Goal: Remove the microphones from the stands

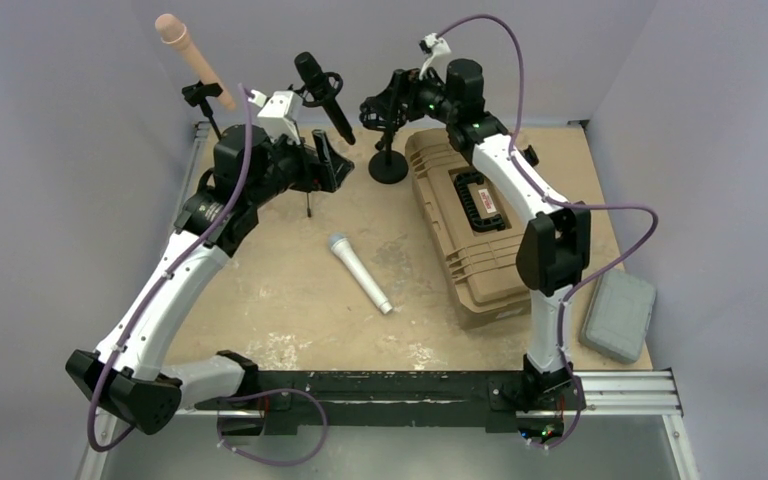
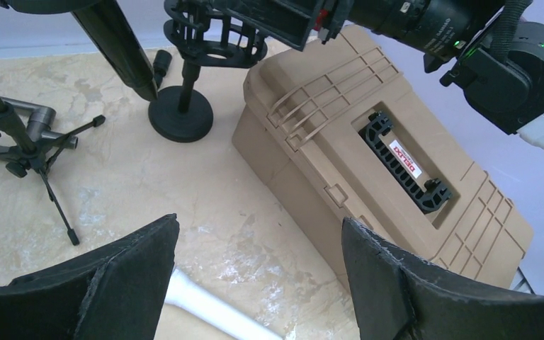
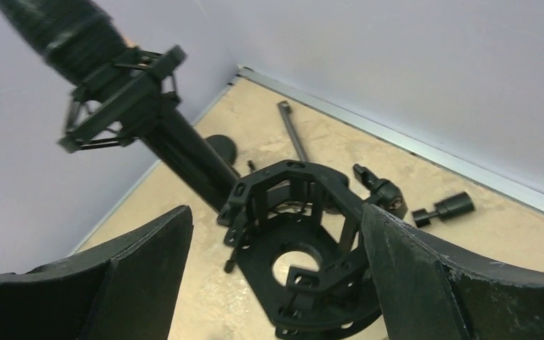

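A black microphone [image 1: 322,95] sits tilted in a shock mount on a tripod stand [image 1: 308,190]; it also shows in the right wrist view [image 3: 71,28] and the left wrist view [image 2: 117,42]. A second, empty shock mount [image 3: 301,248] stands on a round-base stand [image 1: 388,165]. My right gripper [image 1: 375,108] is open, its jaws on either side of this empty mount [image 3: 275,212]. My left gripper [image 1: 325,162] is open and empty [image 2: 258,234], high over the table. A silver microphone with a blue head [image 1: 360,272] lies on the table; its handle [image 2: 212,312] shows between the left fingers.
A beige microphone [image 1: 192,55] sits on a clip stand at the back left. A tan hard case [image 1: 470,225] lies right of centre, under the right arm. A grey case [image 1: 618,315] lies at the right edge. Small black stand parts [image 3: 443,209] lie by the back wall.
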Motion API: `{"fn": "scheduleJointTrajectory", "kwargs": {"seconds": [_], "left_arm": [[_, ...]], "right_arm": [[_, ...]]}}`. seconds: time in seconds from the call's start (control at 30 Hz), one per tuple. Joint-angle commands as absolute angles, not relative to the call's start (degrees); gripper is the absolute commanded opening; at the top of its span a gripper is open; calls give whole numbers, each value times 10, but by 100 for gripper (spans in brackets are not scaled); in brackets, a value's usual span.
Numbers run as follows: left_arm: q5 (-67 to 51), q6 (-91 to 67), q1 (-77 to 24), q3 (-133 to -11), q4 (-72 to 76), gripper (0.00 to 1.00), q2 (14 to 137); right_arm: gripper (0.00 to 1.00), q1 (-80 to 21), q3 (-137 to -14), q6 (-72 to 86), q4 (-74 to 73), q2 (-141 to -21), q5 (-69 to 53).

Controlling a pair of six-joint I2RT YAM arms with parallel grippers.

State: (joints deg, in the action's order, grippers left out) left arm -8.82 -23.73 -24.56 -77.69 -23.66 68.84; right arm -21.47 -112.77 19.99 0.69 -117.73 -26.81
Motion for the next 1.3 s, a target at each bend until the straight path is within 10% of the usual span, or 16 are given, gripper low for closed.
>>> {"fn": "scheduleJointTrajectory", "kwargs": {"seconds": [0.0, 0.57, 0.87, 1.27], "left_arm": [[-83, -207, -248, -775, -233, 83, 661], [-95, -194, -249, -764, -239, 83, 627], [-106, -202, -248, -761, -235, 83, 612], [-113, -208, -249, -757, -230, 83, 592]], "right_arm": [[86, -237, -1134, 139, -47, -1156, -118], [81, -276, -1119, 146, -116, -1130, 45], [60, -291, -1110, 253, -117, -1118, 46], [69, -317, -1024, 354, -26, -1071, -22]]}}
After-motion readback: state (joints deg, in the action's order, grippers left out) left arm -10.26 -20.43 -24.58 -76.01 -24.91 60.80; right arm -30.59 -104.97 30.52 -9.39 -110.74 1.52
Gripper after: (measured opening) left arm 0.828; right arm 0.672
